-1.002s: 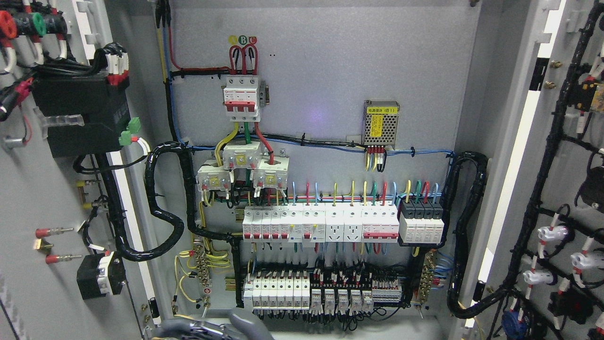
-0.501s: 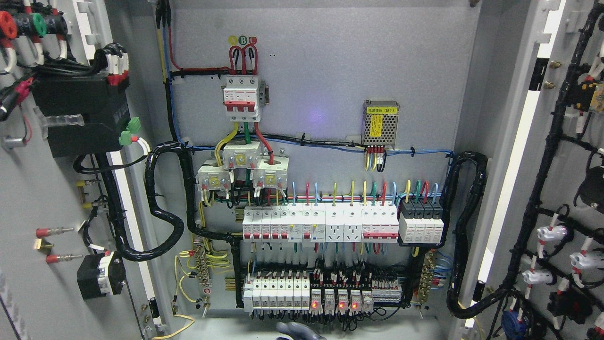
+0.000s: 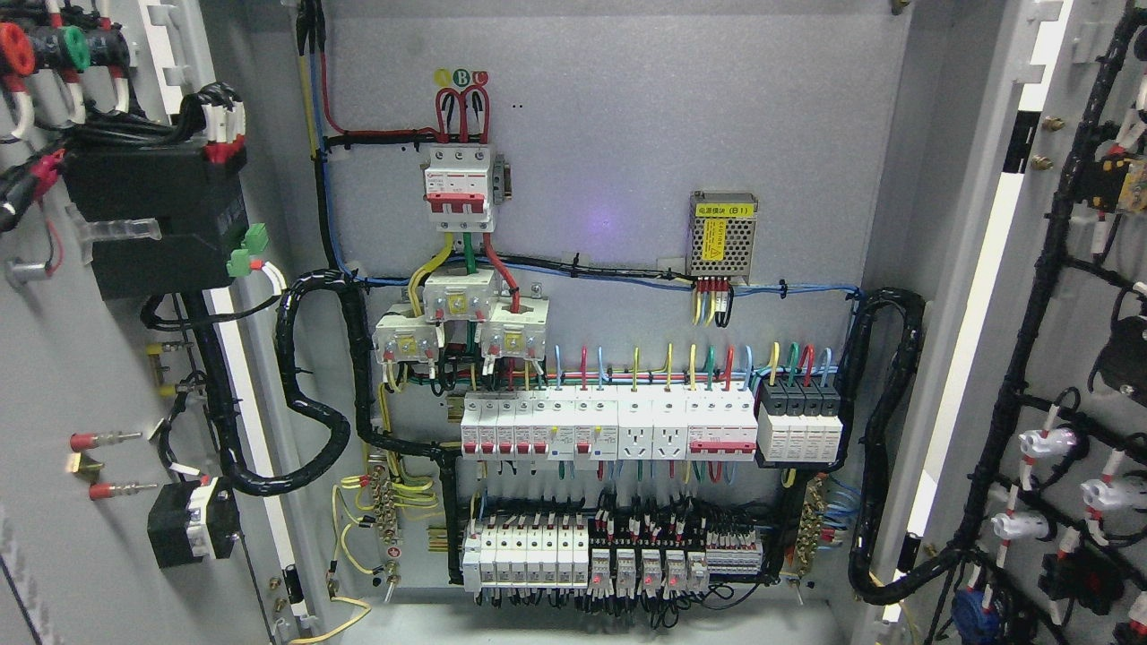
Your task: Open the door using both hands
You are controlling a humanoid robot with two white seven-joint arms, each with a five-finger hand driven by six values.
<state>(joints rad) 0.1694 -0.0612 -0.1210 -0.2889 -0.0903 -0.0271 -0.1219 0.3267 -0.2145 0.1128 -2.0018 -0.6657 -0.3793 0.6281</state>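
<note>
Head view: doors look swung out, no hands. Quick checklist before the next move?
1. Left door open, inside face showing: ok.
2. Right door open, wiring side showing: ok.
3. Cabinet interior exposed, breaker row in plain view: ok.
4. Both hands out of the cabinet opening: ok, neither shows in the picture.
5. Where the hands are and how the fingers stand: cannot tell, out of view.
6. Loose yellow wire lies at the bottom left, near where an arm would come in: not ok, snag risk.

Grey cabinet panel [image 3: 627, 161]; white breakers [image 3: 609, 425]; yellow-labelled supply [image 3: 721, 235].
</note>
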